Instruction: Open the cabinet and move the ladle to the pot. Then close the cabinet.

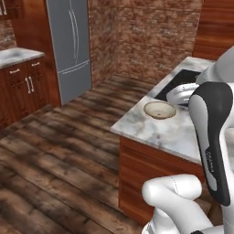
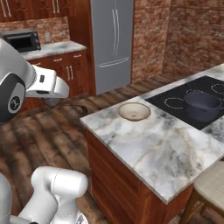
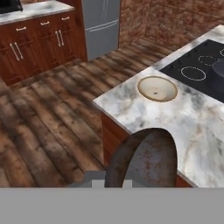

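One ladle point(image 3: 144, 159) fills the lower middle of the hand view. Its dark, rust-flecked bowl hangs over the near edge of the island point(image 2: 153, 148) and the plank floor point(image 1: 55, 155). The gripper point(image 2: 51, 100) is clamped together on the ladle. Its finger tips are hidden behind the ladle's bowl, so the exact hold point cannot be told. In the right base view the white hand hangs out over the floor, to the left of the island and apart from it.

One pot point(image 2: 202, 105), dark blue-grey and deep, stands upright on the black stove point(image 2: 175, 92) set into the island's marble top. It sits on one ring. Three more rings show bare around it in the right base view. One shallow beige bowl point(image 2: 134, 111) rests on the marble just beside the stove's near corner, well apart from the pot. The ladle is nearer the bowl than the pot, and touches neither.

One grey fridge point(image 2: 111, 39) with two upper doors and a drawer below stands against the far wall. To its left runs a second marble counter point(image 2: 52, 47) over red-brown lower cabinets point(image 2: 65, 70). One black microwave point(image 2: 22, 40) sits on that counter. Above it the wall cabinets point(image 2: 30, 8) are cut by the top edge. Four silver handle ends hang in two pairs, and the doors there lie flat and closed. One padded stool point(image 2: 210, 188) stands at the island's near right corner.
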Tool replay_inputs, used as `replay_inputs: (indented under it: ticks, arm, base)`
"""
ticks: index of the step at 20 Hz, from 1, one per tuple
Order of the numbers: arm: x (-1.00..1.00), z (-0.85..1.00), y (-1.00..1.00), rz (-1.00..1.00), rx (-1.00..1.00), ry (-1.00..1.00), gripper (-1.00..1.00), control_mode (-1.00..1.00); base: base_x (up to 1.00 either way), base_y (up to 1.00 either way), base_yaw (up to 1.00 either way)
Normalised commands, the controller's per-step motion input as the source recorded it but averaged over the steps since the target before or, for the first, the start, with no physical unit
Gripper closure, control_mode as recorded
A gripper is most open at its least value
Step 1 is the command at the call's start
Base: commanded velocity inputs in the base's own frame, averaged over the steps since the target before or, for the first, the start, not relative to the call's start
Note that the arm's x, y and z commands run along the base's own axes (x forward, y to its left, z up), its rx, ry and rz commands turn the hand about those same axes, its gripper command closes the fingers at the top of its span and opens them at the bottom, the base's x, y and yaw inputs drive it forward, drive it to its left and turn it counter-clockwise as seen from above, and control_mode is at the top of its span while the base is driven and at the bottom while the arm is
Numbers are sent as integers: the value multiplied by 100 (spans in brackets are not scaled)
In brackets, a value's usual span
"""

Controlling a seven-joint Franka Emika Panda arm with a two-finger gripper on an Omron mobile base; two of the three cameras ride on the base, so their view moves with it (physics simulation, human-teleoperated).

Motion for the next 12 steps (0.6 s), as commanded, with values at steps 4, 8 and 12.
replay_inputs:
  ticks: [4,8,12]
  arm:
    - [0,0,0,0,0,0,100,100]
    - [0,0,0,0,0,0,100,100]
    - [0,0,0,0,0,0,100,100]
  base:
    - [11,72,-18]
    - [12,78,-19]
    - [16,75,-19]
